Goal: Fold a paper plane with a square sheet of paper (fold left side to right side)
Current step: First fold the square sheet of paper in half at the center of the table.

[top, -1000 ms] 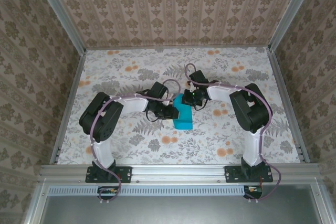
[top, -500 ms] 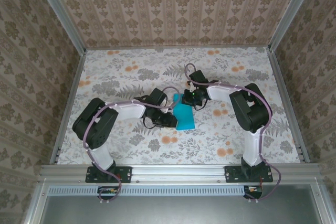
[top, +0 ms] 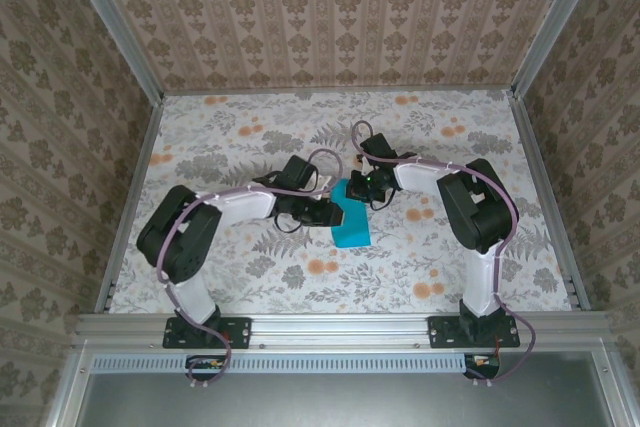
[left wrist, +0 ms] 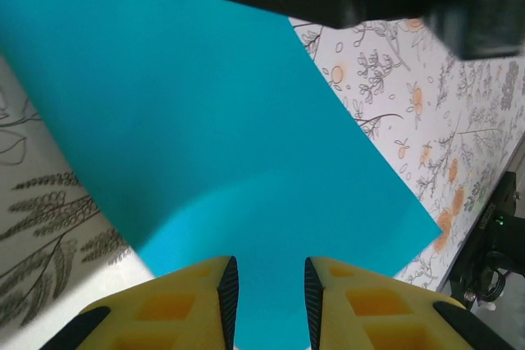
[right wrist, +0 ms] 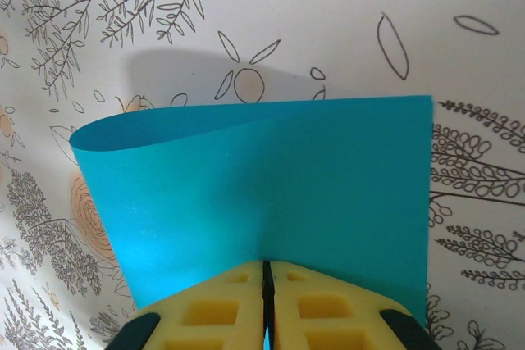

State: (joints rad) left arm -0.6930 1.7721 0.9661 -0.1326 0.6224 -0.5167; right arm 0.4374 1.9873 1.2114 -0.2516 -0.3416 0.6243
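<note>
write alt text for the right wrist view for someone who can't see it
The right gripper, its yellow jaws shut at the bottom centre, pinches the near edge of a turquoise sheet of paper that curls over at the picture's left in a loose, uncreased fold. Under it is a white tablecloth printed with grey leaves and orange flowers.

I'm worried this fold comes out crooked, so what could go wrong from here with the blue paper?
1. The right hand is shut on just one edge of the sheet of paper, which bows up off the table; pressing it now could set a crooked crease.
2. The left hand straddles the sheet with its jaws apart, so the paper might slide free and the edges misalign.
</note>
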